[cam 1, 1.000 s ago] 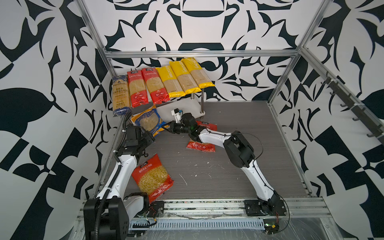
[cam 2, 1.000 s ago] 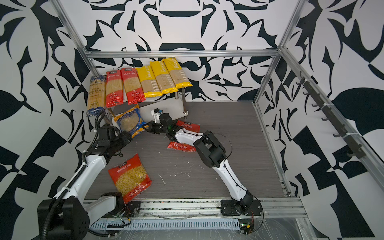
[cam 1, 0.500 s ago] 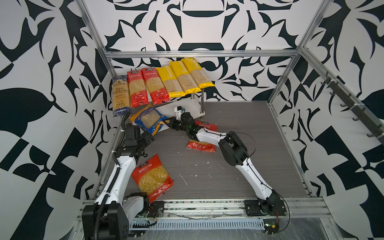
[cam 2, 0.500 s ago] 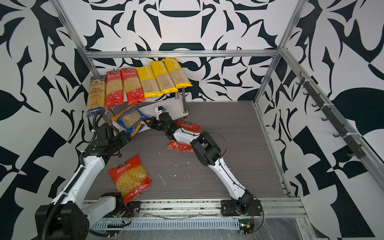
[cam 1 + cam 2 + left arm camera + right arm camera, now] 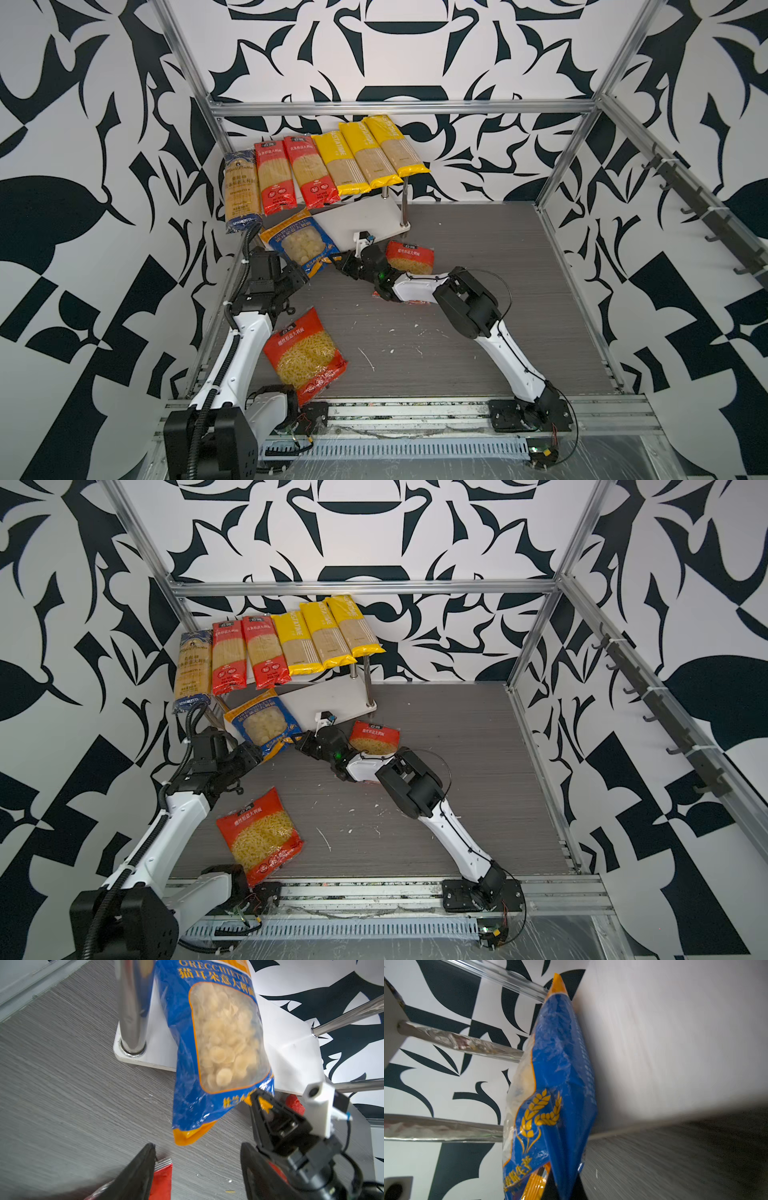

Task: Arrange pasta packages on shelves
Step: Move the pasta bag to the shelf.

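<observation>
Robotics lab test cell: grey tabletop (image 5: pixel 478 232) is enclosed by aluminium frame (image 5: pixel 399 107) and black-and-white patterned panels (image 5: pixel 415 54) behind that frame.

The left arm (image 5: pixel 245 332) rises from its base with the elbow bent, and its claw (image 5: pixel 306 277) is spread wide and empty. The right arm (image 5: pixel 494 340) reaches low and leftward with the forearm almost level. Its claw (image 5: pixel 337 262) is pinched tight on the lower corner of the blue orecchiette bag (image 5: pixel 298 246), near the left claw.
</observation>
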`<state>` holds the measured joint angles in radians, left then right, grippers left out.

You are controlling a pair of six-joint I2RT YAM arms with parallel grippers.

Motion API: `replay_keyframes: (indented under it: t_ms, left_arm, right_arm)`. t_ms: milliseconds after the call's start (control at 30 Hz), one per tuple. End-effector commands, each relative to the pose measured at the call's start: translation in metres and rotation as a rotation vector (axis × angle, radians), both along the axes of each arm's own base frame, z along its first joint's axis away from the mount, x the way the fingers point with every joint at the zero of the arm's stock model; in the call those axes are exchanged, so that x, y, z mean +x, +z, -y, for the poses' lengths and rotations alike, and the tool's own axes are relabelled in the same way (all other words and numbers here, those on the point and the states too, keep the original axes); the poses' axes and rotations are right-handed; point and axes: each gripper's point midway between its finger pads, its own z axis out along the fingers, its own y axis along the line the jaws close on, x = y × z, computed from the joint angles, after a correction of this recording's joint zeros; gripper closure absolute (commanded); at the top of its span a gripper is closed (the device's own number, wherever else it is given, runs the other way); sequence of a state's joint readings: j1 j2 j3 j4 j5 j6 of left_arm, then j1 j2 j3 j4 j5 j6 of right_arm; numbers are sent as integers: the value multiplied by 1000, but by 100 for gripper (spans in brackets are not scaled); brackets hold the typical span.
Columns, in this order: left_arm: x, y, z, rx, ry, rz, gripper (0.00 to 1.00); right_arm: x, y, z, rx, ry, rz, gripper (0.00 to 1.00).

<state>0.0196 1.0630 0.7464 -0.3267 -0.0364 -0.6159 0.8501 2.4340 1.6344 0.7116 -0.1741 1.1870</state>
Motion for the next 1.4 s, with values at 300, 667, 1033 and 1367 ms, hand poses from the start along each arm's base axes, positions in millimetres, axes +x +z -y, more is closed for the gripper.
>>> replay_keyframes:
  t_ms: [300, 667, 1033, 1367]
  left_arm:
    - [0, -8, 1, -32, 12, -11, 28]
    - [-2, -12, -5, -10, 40, -5, 24]
    - [14, -28, 2, -58, 20, -3, 25]
    - [45, -48, 11, -139, 18, 27, 40]
  right_arm:
    - [-7, 52, 7, 214, -155, 61, 100]
    - [2, 85, -23, 291, -224, 73, 100]
    - [26, 64, -22, 242, -315, 76, 100]
    - [11, 79, 6, 272, -340, 90, 100]
